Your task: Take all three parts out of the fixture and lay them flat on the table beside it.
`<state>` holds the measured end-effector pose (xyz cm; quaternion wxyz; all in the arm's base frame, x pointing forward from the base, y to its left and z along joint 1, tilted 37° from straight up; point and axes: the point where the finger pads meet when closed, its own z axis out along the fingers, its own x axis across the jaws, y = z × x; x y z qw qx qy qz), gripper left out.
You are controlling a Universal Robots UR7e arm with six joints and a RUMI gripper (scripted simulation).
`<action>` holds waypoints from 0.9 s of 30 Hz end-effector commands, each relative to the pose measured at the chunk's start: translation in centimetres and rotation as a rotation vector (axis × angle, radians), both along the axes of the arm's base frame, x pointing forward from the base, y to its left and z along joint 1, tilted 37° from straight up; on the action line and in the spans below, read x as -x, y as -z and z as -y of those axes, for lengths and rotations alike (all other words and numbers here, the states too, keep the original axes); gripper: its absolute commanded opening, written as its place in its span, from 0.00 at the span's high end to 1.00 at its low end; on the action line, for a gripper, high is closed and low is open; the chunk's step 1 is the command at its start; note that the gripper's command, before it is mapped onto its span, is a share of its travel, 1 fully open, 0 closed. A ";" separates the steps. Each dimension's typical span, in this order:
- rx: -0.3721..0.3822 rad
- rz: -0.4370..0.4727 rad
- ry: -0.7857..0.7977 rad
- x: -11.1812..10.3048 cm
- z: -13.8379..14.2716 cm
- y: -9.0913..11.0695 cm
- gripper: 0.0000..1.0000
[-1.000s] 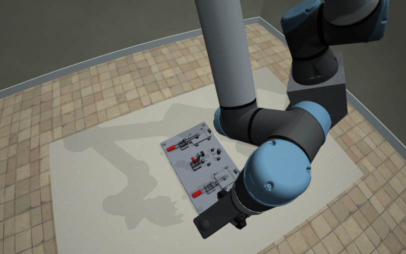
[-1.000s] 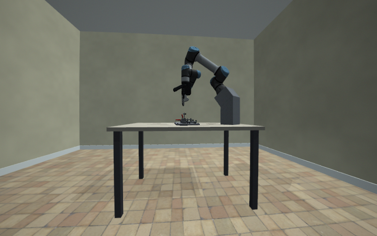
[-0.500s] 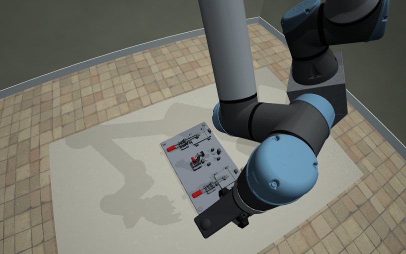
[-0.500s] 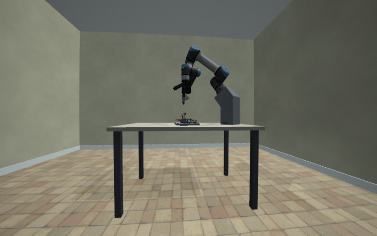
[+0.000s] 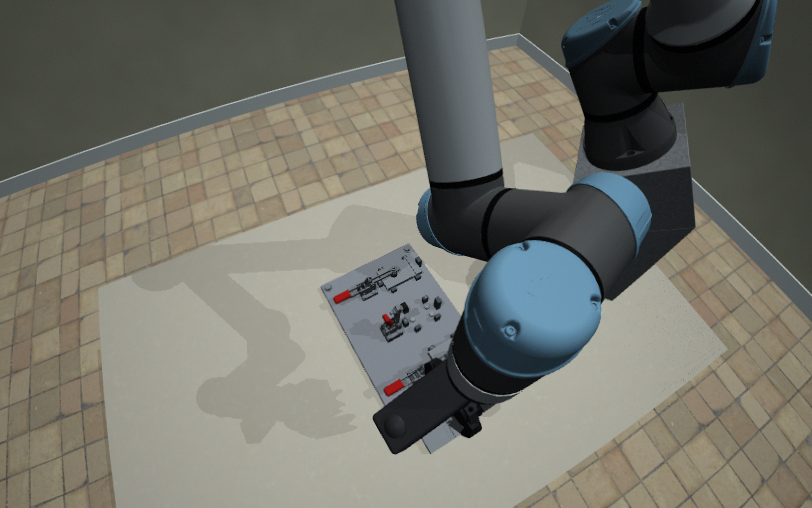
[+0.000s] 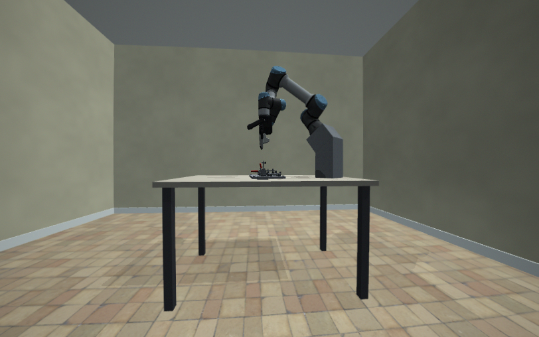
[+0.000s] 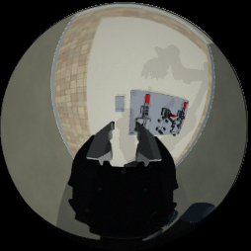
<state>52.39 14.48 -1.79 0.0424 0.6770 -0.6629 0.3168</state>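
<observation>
The gripper's fingers are standing narrowly apart, holding nothing, above the table. The fixture is lying at top-view centre, its long axis running upper left to lower right. In the wrist view, a gray plate is lying just left of it.

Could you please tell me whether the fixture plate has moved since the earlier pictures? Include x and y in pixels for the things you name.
No, the fixture plate [image 5: 365, 347] [image 7: 135, 106] sits at the same spot relative to the table's edges [image 5: 101, 359] in the top view.
</observation>
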 end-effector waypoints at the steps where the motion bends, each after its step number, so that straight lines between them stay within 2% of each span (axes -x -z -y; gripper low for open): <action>1: -0.001 -0.001 -0.003 0.1 2.0 -1.2 0.72; 11: -0.001 -0.001 -0.003 0.0 7.2 -4.3 0.72; 13: -0.001 -0.001 -0.003 0.0 7.2 -4.3 0.72; 27: -0.001 -0.002 -0.003 -0.2 15.5 -9.4 0.72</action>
